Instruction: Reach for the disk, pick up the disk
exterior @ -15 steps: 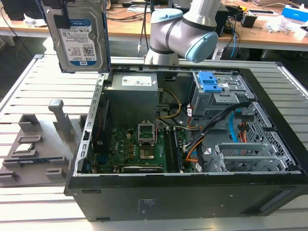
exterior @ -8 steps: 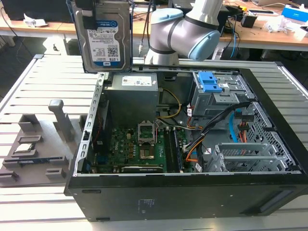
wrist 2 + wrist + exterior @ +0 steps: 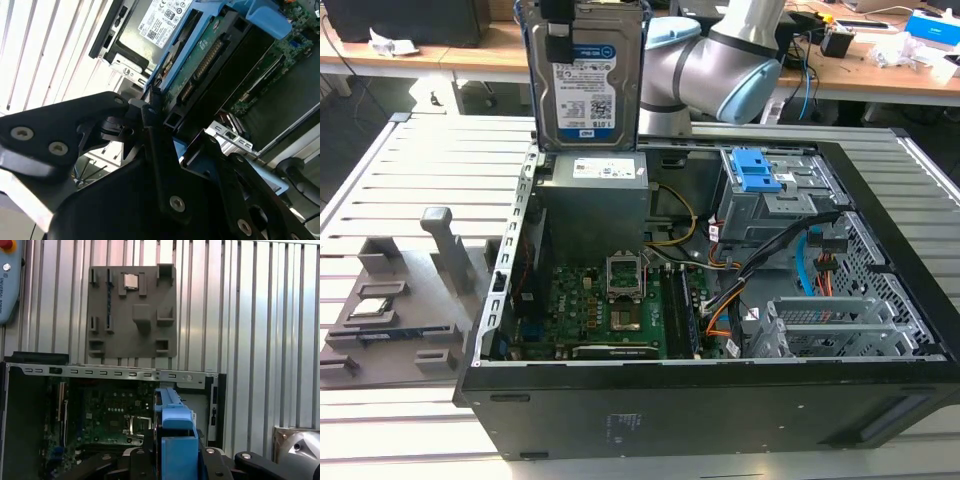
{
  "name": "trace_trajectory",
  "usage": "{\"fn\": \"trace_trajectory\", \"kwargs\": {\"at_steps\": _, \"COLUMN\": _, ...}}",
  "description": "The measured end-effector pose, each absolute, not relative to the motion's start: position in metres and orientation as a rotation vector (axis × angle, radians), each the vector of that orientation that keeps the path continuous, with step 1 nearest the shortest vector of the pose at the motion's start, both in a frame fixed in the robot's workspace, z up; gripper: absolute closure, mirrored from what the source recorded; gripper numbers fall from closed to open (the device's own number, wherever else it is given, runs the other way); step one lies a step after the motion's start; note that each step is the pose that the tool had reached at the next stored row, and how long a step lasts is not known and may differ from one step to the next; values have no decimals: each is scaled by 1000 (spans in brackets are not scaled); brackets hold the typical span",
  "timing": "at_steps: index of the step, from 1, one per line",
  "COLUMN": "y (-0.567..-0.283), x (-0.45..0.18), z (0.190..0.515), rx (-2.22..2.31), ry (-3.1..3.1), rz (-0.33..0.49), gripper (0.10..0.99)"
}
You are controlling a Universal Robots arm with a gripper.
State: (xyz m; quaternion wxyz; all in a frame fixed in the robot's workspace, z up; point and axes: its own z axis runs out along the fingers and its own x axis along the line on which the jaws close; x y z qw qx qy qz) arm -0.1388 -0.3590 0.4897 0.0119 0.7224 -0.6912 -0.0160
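Pincer (image 3: 152,107) clamped on disk (image 3: 588,90); disk upright, raised at 12 o'clock of motherboard (image 3: 610,315).

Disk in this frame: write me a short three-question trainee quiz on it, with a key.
1. True or false: the disk lies flat inside the computer case.
2. The gripper is shut on: A) the disk B) a screwdriver C) nothing
3. In the exterior view, which way does the disk's label face?
Key: 1 false, it is held upright above the case; 2 A; 3 toward the camera.
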Motion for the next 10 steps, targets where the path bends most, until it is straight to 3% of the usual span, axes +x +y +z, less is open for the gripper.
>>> {"fn": "trace_trajectory", "kwargs": {"at_steps": 10, "y": -359, "x": -83, "z": 490, "rx": 2252, "ry": -2155, "rz": -50, "gripper": 718}}
